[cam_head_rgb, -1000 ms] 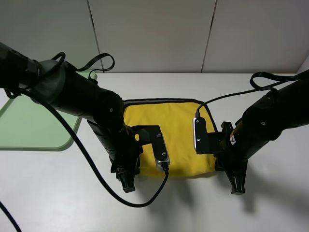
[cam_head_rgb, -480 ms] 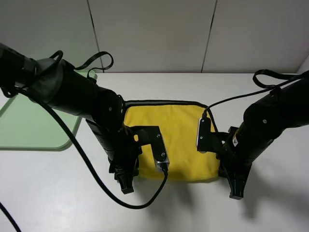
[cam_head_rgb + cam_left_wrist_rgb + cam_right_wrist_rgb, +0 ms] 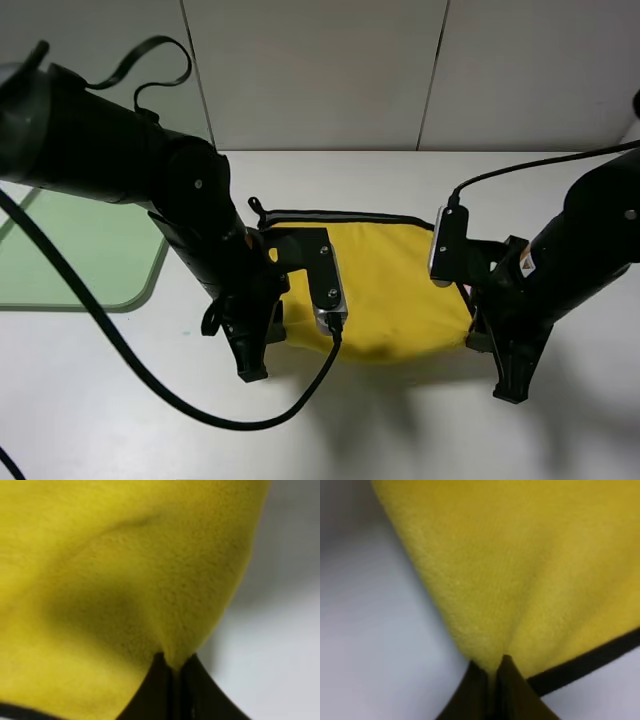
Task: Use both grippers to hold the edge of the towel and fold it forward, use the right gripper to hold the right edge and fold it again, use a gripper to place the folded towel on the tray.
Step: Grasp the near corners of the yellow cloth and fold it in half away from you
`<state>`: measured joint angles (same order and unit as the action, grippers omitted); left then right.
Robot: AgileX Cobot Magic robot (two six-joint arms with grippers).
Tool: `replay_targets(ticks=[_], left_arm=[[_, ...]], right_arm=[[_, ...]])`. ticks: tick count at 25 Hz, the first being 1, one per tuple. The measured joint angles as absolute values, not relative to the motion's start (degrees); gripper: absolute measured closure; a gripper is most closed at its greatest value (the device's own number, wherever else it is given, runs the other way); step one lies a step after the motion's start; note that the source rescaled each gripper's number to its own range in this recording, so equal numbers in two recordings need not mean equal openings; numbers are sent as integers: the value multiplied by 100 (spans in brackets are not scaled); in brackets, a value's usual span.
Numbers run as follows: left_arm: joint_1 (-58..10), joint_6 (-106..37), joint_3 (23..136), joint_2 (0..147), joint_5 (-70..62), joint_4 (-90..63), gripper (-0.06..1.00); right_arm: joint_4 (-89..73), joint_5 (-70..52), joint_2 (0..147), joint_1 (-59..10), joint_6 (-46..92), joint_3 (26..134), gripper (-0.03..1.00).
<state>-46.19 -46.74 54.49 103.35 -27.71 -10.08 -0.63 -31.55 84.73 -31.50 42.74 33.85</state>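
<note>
**Towel** (image 3: 395,280): yellow plush, raised on its near side and hanging slack between the two sets of fingers. Its far side lies on the table (image 3: 400,440) beyond them. The black binding (image 3: 585,666) passes just beside the right fingertips.

**Left gripper** (image 3: 173,669): clenched, with a small ridge of plush nipped at the very tips.

**Right gripper** (image 3: 492,670): clenched likewise, on a pinch close to the corner.

**Tray** (image 3: 100,306): well apart, outboard of the left fingers.

**Assessment:** the first fold is in hand and not yet laid over.

**Risks:**
- Both holds look shallow, so the plush may pull free under its own weight when carried forward.
- Unequal travel of the two arms would skew the fold line.
- The slack middle may drag on the table and bunch beneath the upper layer.
</note>
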Motion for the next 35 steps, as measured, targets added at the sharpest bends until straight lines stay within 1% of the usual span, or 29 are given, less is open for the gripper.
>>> replay_targets(ticks=[8,15,20,27,35], left_arm=[[-4619,-4674,5447,9567,-3211,-913,94],[-4619,-4674,5447,8986,-3549,-914,94],[-4619,-4674,5447,8697,-3726,-1007,94],[-4619,-4674,5447,8657,-3951,-1132,94],[-4619,-4674,5447,8683,-3760,-1128,94]], right_arm=[[-239,-3900,7222,-3150,4274,3382,97],[-715,-4600,6513,-3150,4273,3382,97],[-1004,-5009,6198,-3150,4267,3382,97],[-1236,-5499,5940,-3150,4139,3382,97],[-1242,-5315,5940,-3150,3884,3382,97]])
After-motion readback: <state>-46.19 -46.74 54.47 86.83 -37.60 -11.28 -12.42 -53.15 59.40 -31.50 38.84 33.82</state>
